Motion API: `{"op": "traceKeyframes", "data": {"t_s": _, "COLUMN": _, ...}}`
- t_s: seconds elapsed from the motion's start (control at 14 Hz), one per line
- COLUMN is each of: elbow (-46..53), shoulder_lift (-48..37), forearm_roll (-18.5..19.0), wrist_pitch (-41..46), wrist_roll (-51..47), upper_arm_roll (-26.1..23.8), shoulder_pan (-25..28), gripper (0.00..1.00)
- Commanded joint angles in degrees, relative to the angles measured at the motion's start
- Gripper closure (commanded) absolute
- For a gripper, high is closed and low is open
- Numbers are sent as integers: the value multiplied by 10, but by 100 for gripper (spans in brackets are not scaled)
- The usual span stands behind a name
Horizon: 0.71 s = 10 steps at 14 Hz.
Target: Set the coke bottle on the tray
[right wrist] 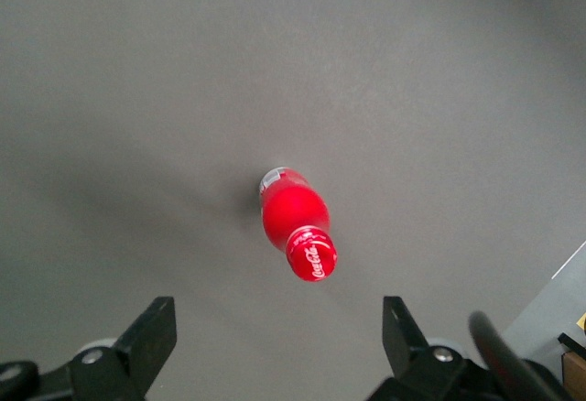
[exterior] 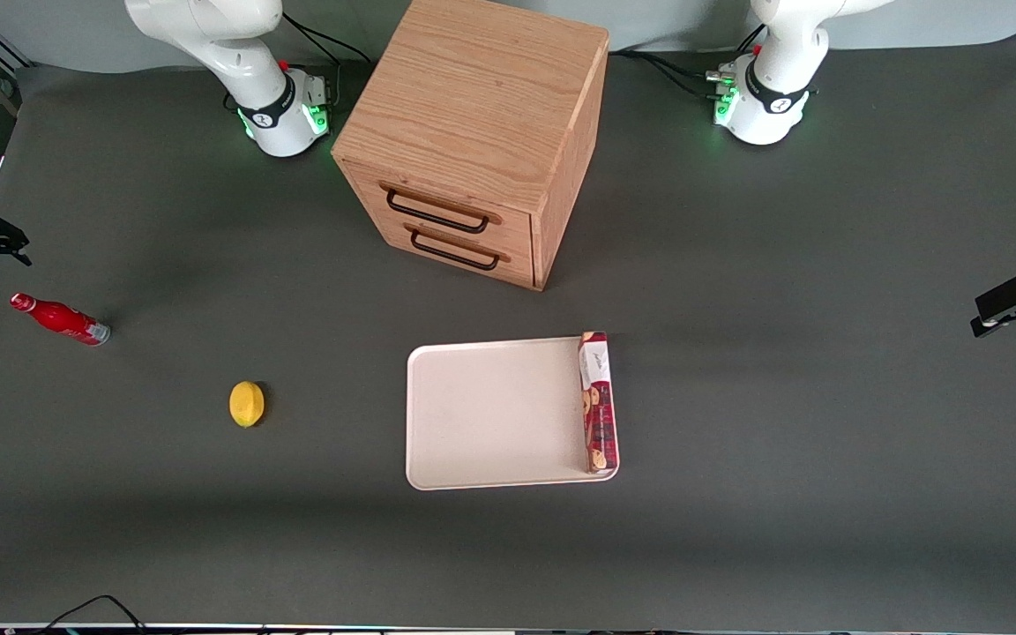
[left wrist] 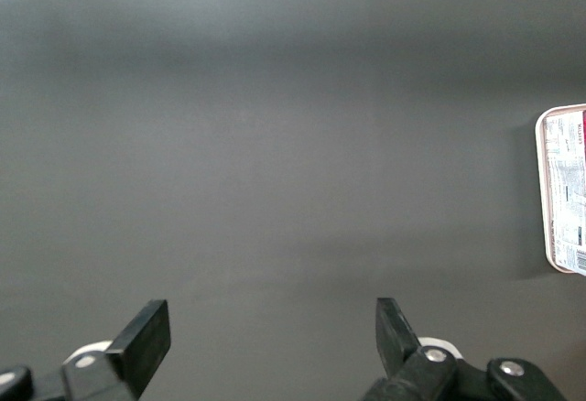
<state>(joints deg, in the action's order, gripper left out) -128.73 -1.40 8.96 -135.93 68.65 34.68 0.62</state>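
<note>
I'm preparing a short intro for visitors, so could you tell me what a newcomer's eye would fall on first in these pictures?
The wooden drawer cabinet stands out, farthest from the front camera. Nearer lies the cream tray with a biscuit box along one rim. Toward the working arm's end, the red coke bottle stands on the table with the open gripper above it, and a lemon lies nearer the camera.
</note>
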Motion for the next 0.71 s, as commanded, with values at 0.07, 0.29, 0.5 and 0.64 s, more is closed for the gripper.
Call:
{"op": "traceKeyframes", "data": {"t_s": 0.07, "elbow": 1, "shoulder_lift": 34, "forearm_roll": -44, "wrist_pitch": -38, "wrist_roll": 38, "upper_arm_roll": 7, "shoulder_pan": 6, "gripper": 0}}
{"op": "traceKeyframes", "data": {"t_s": 0.29, "elbow": 8, "shoulder_lift": 76, "forearm_roll": -139, "wrist_pitch": -48, "wrist_roll": 89, "upper_arm_roll": 9, "shoulder_pan": 5, "gripper": 0}}
{"op": "traceKeyframes", "data": {"t_s": 0.5, "elbow": 11, "shoulder_lift": 90, "forearm_roll": -147, "wrist_pitch": -50, "wrist_roll": 90, "upper_arm_roll": 9, "shoulder_pan": 4, "gripper": 0}}
{"op": "traceKeyframes", "data": {"t_s": 0.64, "elbow": 11, "shoulder_lift": 92, "forearm_roll": -148, "wrist_pitch": -57, "wrist_roll": 90, "upper_arm_roll": 10, "shoulder_pan": 1, "gripper": 0}}
